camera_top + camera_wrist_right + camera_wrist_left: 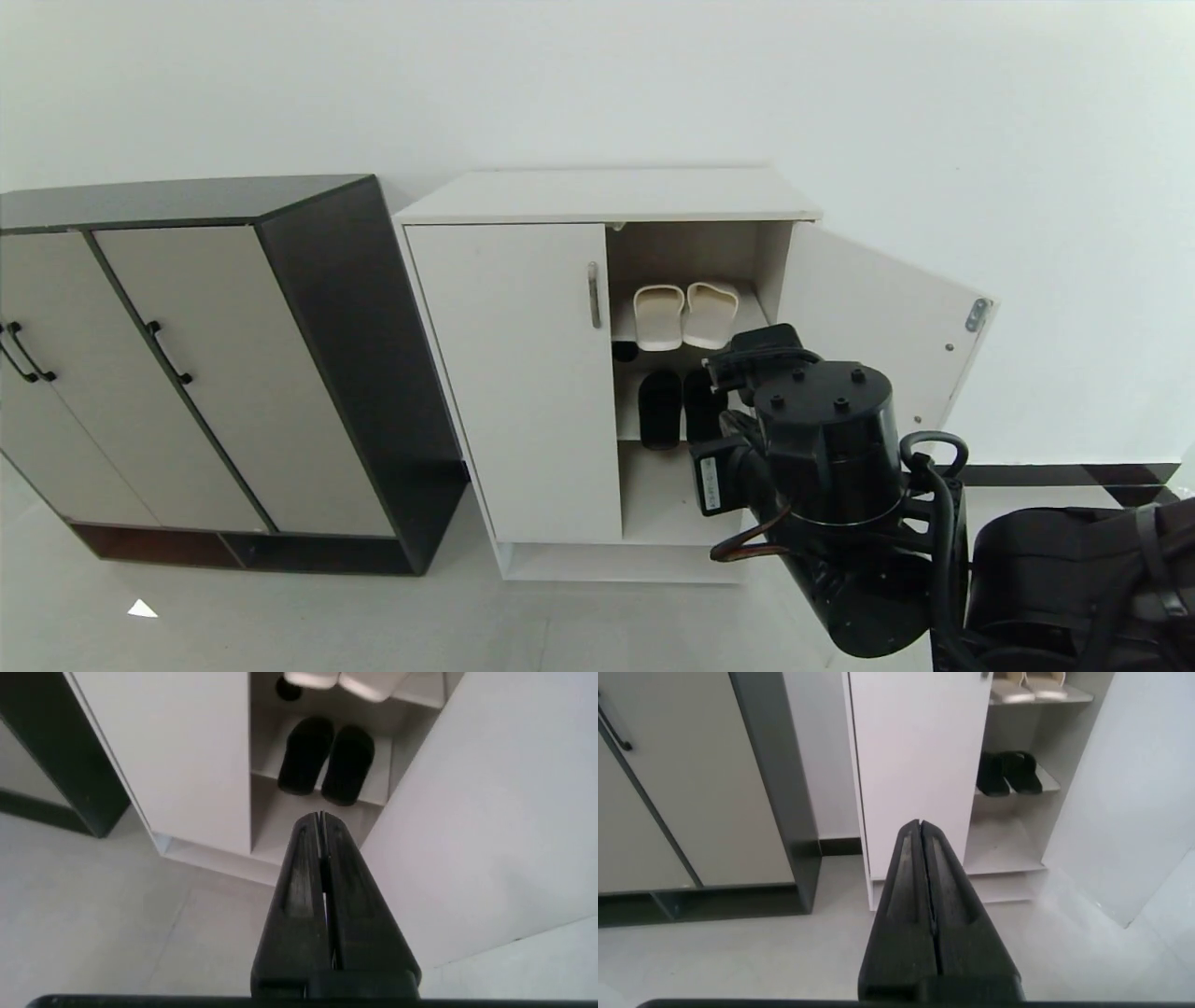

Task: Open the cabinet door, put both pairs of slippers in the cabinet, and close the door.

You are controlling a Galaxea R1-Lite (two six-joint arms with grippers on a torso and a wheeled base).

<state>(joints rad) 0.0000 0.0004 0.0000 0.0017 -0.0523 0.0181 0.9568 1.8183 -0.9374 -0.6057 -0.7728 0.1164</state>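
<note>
My black right gripper and left gripper hang closed, empty. Cream slide slippers shelved above black slide slippers

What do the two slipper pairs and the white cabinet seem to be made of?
Cream slippers: likely moulded foam or soft plastic, since they look thick, rounded and matte.
Black slippers: probably the same kind, also matte, but too dark to be sure.
White cabinet: looks like laminated board, with flat panels and a smooth, low-sheen face. Its door handle looks like brushed metal.
</note>
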